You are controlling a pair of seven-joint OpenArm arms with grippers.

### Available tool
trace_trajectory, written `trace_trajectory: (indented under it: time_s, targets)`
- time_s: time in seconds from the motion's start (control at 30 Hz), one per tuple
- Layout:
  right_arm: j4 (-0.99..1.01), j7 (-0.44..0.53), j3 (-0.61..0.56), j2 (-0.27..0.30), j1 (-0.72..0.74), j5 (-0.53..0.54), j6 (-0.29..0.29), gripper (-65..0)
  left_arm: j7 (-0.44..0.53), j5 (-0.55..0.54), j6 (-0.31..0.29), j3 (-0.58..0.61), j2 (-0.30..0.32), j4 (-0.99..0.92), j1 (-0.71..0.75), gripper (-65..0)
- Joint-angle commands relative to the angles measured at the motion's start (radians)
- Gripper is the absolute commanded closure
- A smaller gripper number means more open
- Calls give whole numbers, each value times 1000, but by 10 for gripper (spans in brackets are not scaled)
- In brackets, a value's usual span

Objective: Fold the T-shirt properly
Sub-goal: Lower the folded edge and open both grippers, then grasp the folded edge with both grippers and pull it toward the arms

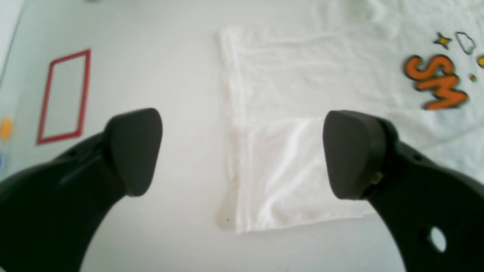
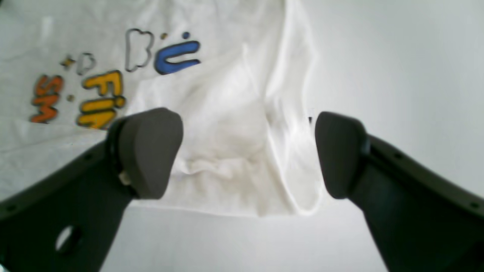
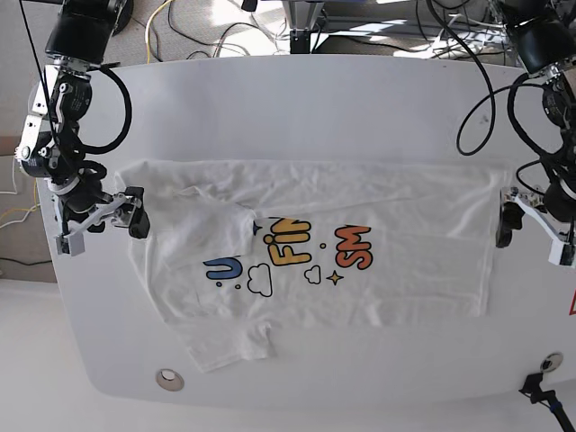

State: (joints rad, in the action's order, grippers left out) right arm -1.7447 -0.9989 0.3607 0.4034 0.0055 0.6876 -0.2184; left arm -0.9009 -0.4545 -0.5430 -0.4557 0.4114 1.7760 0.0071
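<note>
**One shirt, two arms, both jaws apart**

One T-shirt point(image 3: 360, 270) lay spread on the white desk point(image 3: 315, 108), print up, with one sleeve folded in over the chest and one sleeve sticking out toward the desk's near edge. Two grippers flanked it. The left gripper point(image 1: 242, 153) hung over the hem end, jaws wide apart and empty. The right gripper point(image 2: 249, 153) hung over the collar end, jaws likewise apart, holding nothing. One red-taped rectangle point(image 1: 64, 96) marked the desk.
</note>
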Motion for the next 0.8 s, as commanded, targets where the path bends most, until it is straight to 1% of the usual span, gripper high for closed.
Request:
trace_trajectory:
  time_s: [0.0,0.07,0.13,0.2,0.27,0.33,0.43,0.7,0.73,0.77]
  targets:
    - [-67,22,7,15,-5,-84,-11,-554,87,15,-4,10,24,41,31,-650]
    - [-80,42,7,7,-39,-157,-17,-554,165,89,-6,48,24,58,86,-650]
    - [-76,84,7,-2,-71,-214,-49,-554,245,139,-6,70,22,57,136,-650]
    - [-73,105,7,-10,-88,-283,-91,-554,320,162,-7,74,22,57,192,-650]
    - [-59,119,8,-48,-91,-351,-132,-554,374,162,-7,74,22,55,236,-650]
    - [-11,145,8,-73,-88,-414,-172,-554,389,162,-7,73,22,55,255,-650]
    - [70,211,10,-90,-83,-447,-212,-554,392,162,-7,68,22,55,285,-650]
    - [263,344,10,-93,-62,-446,-215,-554,394,170,-6,67,24,57,319,-650]
    - [277,357,10,-93,-62,-444,-215,-551,394,182,-6,67,22,58,319,-650]
    - [295,369,10,-93,-58,-444,-215,-533,394,194,-6,67,22,58,319,-650]
